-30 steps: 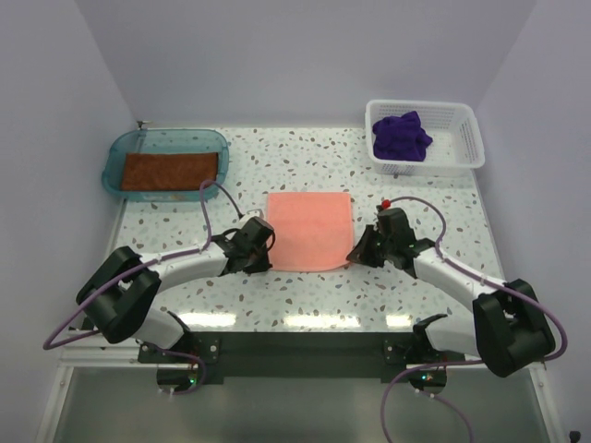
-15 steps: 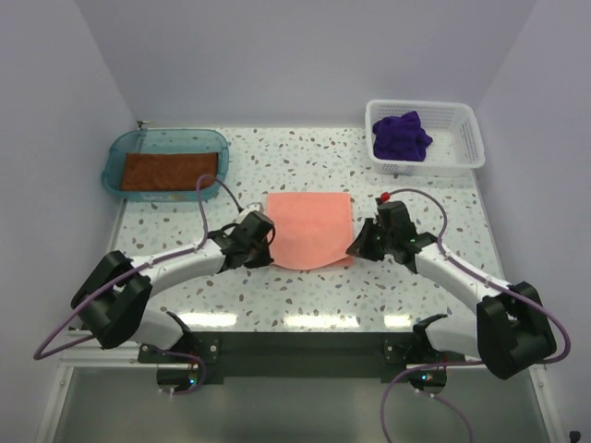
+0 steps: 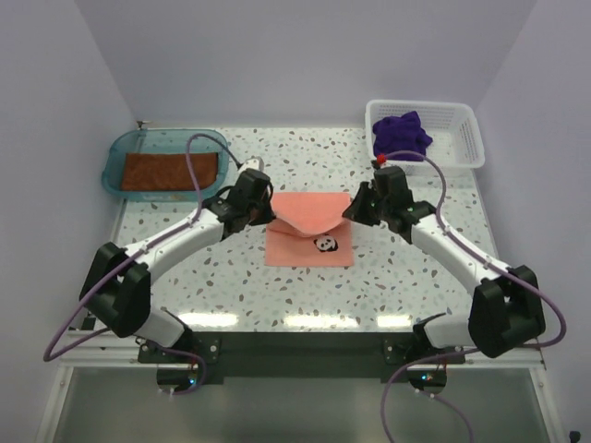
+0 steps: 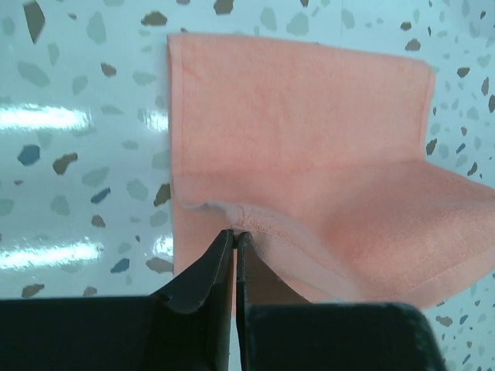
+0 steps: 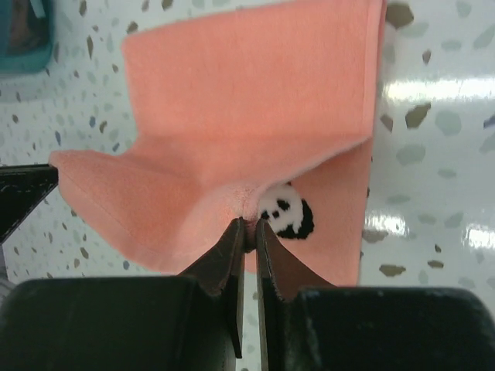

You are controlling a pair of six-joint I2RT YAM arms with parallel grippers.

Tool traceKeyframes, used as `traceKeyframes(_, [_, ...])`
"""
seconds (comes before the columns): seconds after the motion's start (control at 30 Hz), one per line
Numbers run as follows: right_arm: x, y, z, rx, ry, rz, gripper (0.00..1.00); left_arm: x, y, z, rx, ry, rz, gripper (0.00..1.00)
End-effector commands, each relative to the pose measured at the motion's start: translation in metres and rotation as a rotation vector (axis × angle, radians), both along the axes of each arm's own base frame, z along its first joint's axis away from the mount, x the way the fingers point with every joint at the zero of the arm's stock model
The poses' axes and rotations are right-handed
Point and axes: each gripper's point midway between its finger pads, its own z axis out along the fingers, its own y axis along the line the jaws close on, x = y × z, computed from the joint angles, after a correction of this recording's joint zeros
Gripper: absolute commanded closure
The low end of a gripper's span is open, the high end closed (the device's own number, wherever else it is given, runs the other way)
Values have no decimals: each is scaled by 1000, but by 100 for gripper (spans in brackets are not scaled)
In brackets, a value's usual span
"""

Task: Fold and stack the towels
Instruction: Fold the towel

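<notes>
Pink towel (image 3: 309,217) with panda patch (image 5: 285,214).
Left end effector (image 4: 234,233) and right end effector (image 5: 247,224) each pinch a corner; left wrist view misses the panda.

Item 1. Pink towel (image 3: 309,210): mid-surface, partly folded. Its near part lies flat; a flap is raised and doubled over the far part, sagging between the two grippers. A small black-and-white panda mark (image 3: 325,244) shows on the flat part.
Item 2. Left gripper (image 3: 269,213): at the flap's left corner, jaws pinching the cloth.
Item 3. Right gripper (image 3: 350,210): at the flap's right corner, gripping likewise.
Item 4. Brown towel (image 3: 171,171): flat inside a teal tray (image 3: 166,135), far left.
Item 5. Purple towel (image 3: 402,136): crumpled in a white basket (image 3: 462,138), far right.
Item 6. Surface (image 3: 416,277): white, speckled.
</notes>
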Motion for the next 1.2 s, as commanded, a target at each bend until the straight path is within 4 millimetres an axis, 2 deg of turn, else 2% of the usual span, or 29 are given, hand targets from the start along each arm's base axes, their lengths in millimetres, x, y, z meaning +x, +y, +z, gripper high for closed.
traceKeyframes(0.0, [42, -5, 30, -49, -106, -30, 100, 43, 8, 36, 35, -119, 4, 100])
traceKeyframes(0.03, [51, -8, 32, -58, -114, -41, 100, 52, 8, 38, 37, -131, 7, 100])
traceKeyframes(0.07, [63, -6, 48, -47, -151, -47, 100, 62, 15, 41, 37, -141, 22, 100])
traceKeyframes(0.1, [72, -8, 43, -58, -144, -51, 100, 75, 14, 48, 32, -170, 21, 100])
traceKeyframes(0.13, [85, -7, 57, -47, -179, -59, 100, 84, 17, 52, 17, -180, 22, 100])
traceKeyframes(0.4, [168, -8, 94, -28, -333, -76, 100, 167, 13, 86, -18, -305, -5, 100])
traceKeyframes(0.5, [194, -5, 102, -12, -371, -66, 100, 190, 15, 99, -38, -341, -17, 100])
traceKeyframes(0.53, [202, -6, 113, -6, -400, -69, 100, 197, 19, 105, -43, -360, -15, 100])
traceKeyframes(0.57, [208, -5, 108, -11, -399, -68, 100, 201, 18, 110, -50, -373, -23, 100])
traceKeyframes(0.63, [214, -3, 116, 1, -413, -61, 100, 209, 18, 120, -51, -398, -31, 100])
traceKeyframes(0.67, [216, -3, 112, 1, -403, -54, 100, 211, 17, 124, -50, -405, -37, 100])
traceKeyframes(0.8, [210, 1, 113, 25, -401, -35, 100, 204, 20, 120, -41, -394, -46, 100])
traceKeyframes(0.83, [206, 1, 108, 28, -387, -31, 100, 202, 20, 118, -42, -392, -45, 100])
traceKeyframes(0.87, [203, 2, 106, 32, -379, -24, 100, 197, 21, 109, -40, -373, -49, 100])
traceKeyframes(0.9, [198, 2, 109, 39, -379, -19, 100, 193, 21, 113, -48, -374, -52, 100])
traceKeyframes(0.93, [191, 2, 100, 43, -351, -16, 100, 190, 21, 112, -50, -370, -55, 100])
traceKeyframes(1.0, [183, 1, 102, 54, -346, -21, 100, 181, 21, 107, -59, -347, -69, 100])
traceKeyframes(1.07, [173, -1, 93, 55, -309, -24, 100, 173, 19, 100, -66, -319, -82, 100])
traceKeyframes(1.1, [168, 0, 92, 61, -295, -25, 100, 167, 20, 105, -76, -321, -84, 100])
traceKeyframes(1.17, [155, -3, 88, 65, -267, -23, 100, 152, 20, 103, -98, -295, -93, 100])
